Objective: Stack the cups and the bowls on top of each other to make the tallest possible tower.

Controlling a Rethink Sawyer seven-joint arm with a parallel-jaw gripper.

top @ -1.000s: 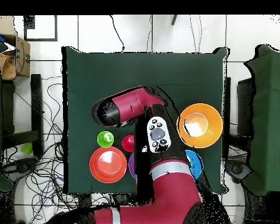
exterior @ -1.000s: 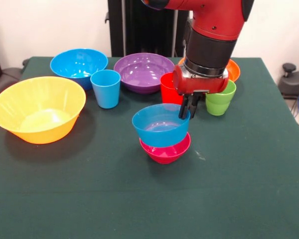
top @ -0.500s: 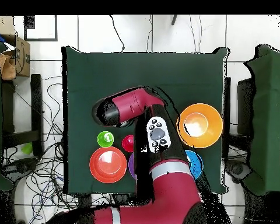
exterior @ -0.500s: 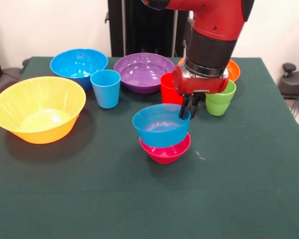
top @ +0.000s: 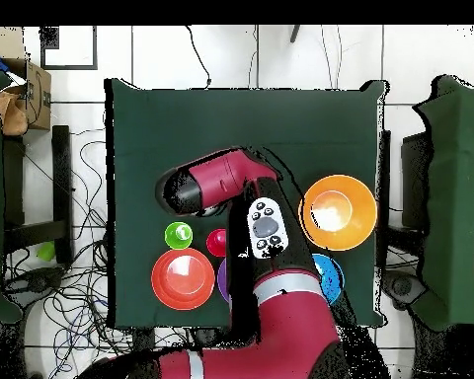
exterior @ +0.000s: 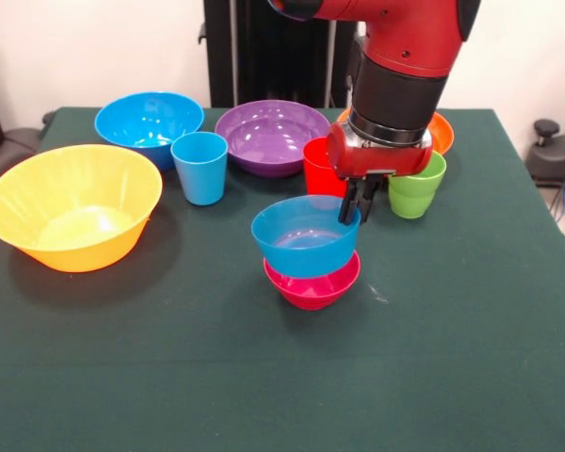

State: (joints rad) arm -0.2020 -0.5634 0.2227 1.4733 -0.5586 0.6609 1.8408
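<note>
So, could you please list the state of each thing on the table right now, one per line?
gripper: pinching the small blue bowl's rim
small blue bowl: held just above the small magenta bowl
small magenta bowl: upright on the table
yellow-orange bowl: upright, empty
large blue bowl: upright, empty
purple bowl: upright, empty
light blue cup: upright, empty
red cup: upright
green cup: upright
red-orange bowl: mostly hidden behind the arm

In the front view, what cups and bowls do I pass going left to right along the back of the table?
Yellow-orange bowl → large blue bowl → light blue cup → purple bowl → red cup → lime green cup.
</note>
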